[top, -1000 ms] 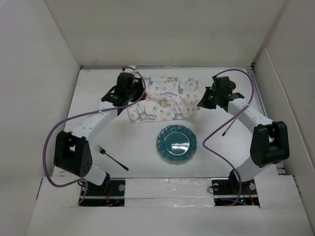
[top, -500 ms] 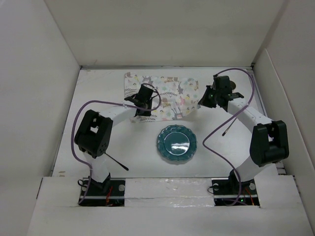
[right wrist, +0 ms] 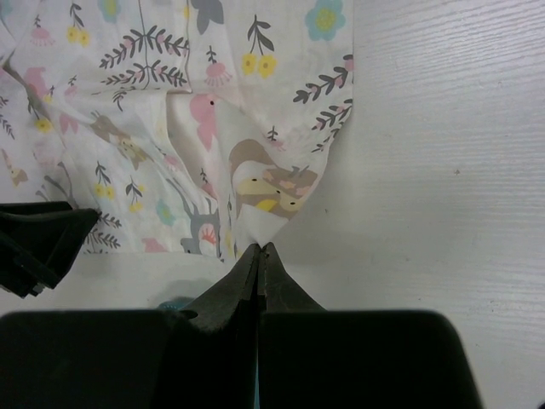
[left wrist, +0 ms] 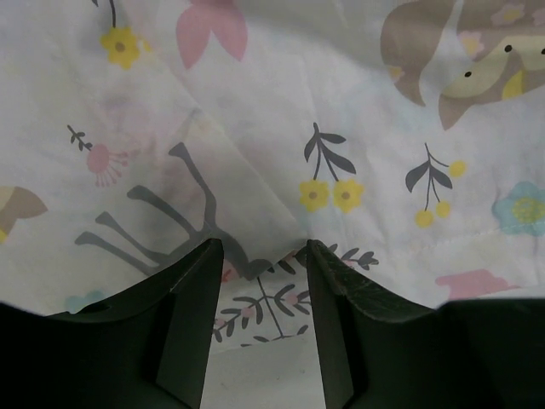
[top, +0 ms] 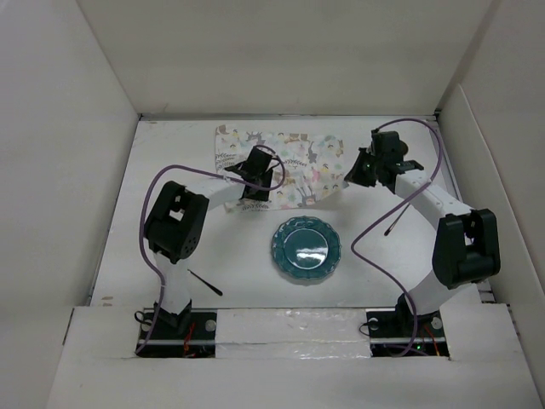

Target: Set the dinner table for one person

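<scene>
worktop (top: 247, 256) lies beneath both grippers, carrying everything. mat (top: 298, 162) is being straightened, i judge: right gripper (right wrist: 260, 249) is pinching its puckered edge, and left gripper (left wrist: 260, 256) hangs spread just above its wrinkled print. plate (top: 306, 248) sits nearward of both, fork (top: 204, 283) behind the left. next move likely calls for tugging the creases flat, then fetching the plate.

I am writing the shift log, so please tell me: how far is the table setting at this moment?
Done: the placemat lies on the dinner table, though wrinkled. In hand: the right tool is shut on its corner, and the left tool is open over the mat. Left: the plate and fork lie off the mat, not yet placed.
</scene>
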